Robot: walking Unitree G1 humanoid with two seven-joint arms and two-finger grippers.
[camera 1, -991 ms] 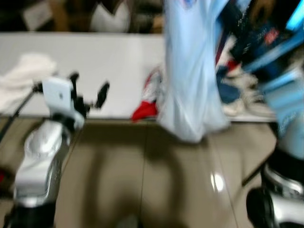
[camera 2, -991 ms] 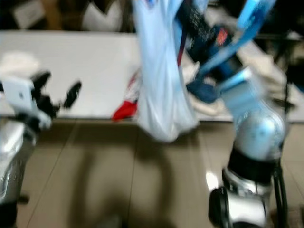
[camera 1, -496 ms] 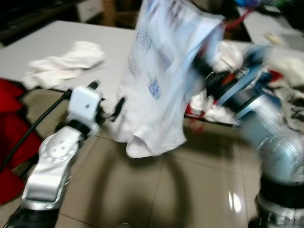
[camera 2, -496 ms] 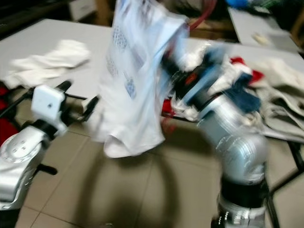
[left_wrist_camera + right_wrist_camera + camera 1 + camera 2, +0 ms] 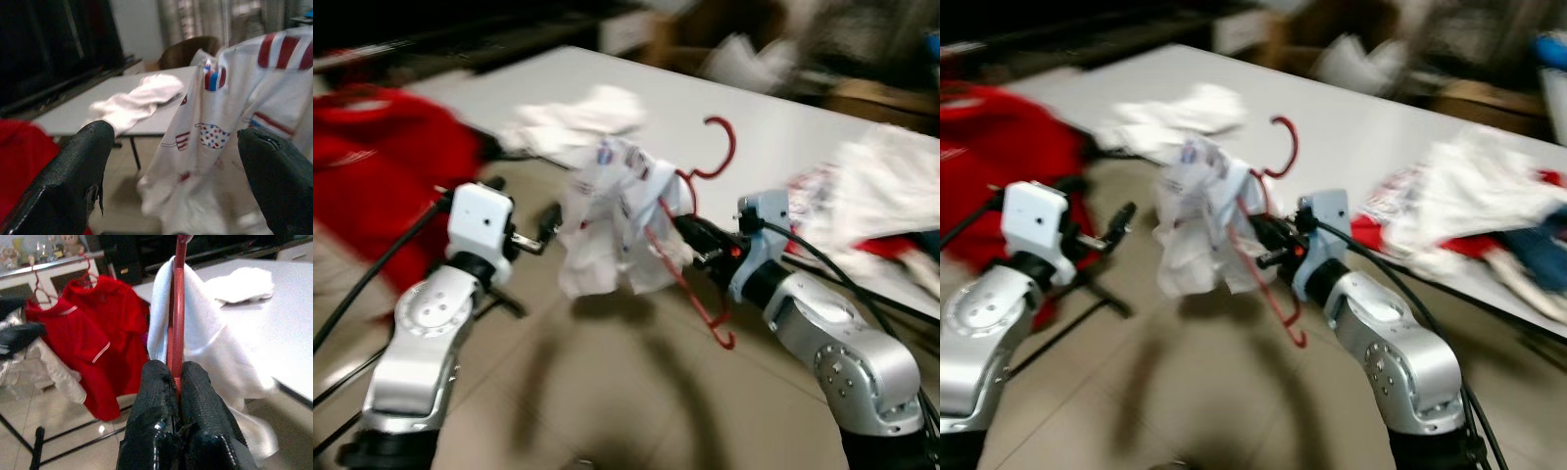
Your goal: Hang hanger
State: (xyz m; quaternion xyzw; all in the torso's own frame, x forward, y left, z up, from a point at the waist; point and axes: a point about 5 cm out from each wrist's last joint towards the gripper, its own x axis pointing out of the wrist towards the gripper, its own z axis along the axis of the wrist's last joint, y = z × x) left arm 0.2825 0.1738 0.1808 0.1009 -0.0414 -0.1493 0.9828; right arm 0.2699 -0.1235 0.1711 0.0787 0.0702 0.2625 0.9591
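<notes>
My right gripper [image 5: 177,374] is shut on a red plastic hanger [image 5: 722,147], gripping its shoulder bar. A white garment with small red and blue prints [image 5: 607,215] hangs bunched over the hanger, above the floor in front of the table. The hanger's hook points up and its lower end dangles below my right gripper [image 5: 690,235]. To the left of the garment my left gripper [image 5: 524,211] is held open, its fingers close to the cloth. The left wrist view has the printed garment [image 5: 234,122] straight ahead between the wide-apart fingers [image 5: 83,166].
A long white table [image 5: 783,137] runs across the back, with a white cloth [image 5: 578,117] on its left and a clothes pile [image 5: 881,196] on its right. Red shirts [image 5: 98,328] hang on hangers from a rack at my left. Beige tiled floor lies below.
The whole view has swung left, bringing the red shirts into sight. The hanger with the white garment has come down from high in front to chest height between my arms.
</notes>
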